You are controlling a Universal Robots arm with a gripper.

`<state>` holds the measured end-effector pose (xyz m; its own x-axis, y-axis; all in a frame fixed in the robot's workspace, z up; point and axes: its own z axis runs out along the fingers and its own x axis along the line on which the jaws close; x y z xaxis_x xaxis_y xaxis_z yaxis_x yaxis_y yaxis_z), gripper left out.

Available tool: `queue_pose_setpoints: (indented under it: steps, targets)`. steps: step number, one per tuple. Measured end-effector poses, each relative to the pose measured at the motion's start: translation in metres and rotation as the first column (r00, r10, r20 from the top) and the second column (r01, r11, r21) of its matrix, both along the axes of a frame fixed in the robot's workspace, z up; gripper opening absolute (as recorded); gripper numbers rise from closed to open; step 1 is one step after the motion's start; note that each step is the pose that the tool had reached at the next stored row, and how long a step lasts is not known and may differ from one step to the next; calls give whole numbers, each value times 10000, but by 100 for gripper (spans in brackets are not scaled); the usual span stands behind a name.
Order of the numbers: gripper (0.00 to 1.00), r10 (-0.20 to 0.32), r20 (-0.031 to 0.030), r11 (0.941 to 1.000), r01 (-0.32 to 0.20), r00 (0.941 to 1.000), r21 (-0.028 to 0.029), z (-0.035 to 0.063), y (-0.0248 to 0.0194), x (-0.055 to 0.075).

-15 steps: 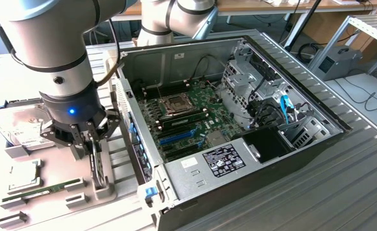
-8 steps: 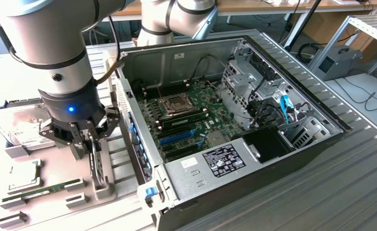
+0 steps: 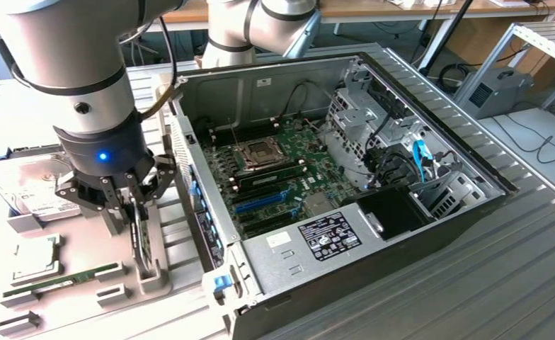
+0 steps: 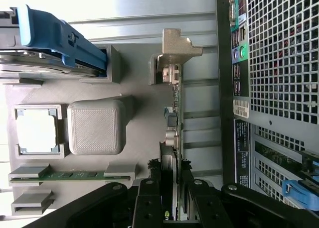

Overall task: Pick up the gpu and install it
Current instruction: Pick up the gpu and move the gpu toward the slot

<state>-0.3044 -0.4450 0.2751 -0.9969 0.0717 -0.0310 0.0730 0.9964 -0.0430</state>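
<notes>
Dark gpu [image 4: 173,123] on edge, directly under gripper [image 4: 168,172]; long axis runs betw jaws. I read them clamped on card.

I've got the gpu [image 3: 144,241] standing on edge in a slot of the parts tray [image 3: 159,287], at the ext. view's left of the open PC case [image 3: 258,88]. The gripper [image 3: 138,216] sits right over it, one finger against each face. The hard drive [image 3: 32,188] lies further back and left. The CPU chip [image 3: 34,263] and memory stick [image 3: 60,280] are left of the gpu, stick nearer the cam. The motherboard [image 3: 287,170] lies inside the case.
</notes>
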Motion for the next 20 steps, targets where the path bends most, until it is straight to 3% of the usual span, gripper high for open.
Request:
queue_pose_setpoints:
  steps: [9,20]
  targets:
    - [26,0,-1,10000,0,10000,0,96,0,0]
    - [26,0,-1,10000,0,10000,0,129,0,0]
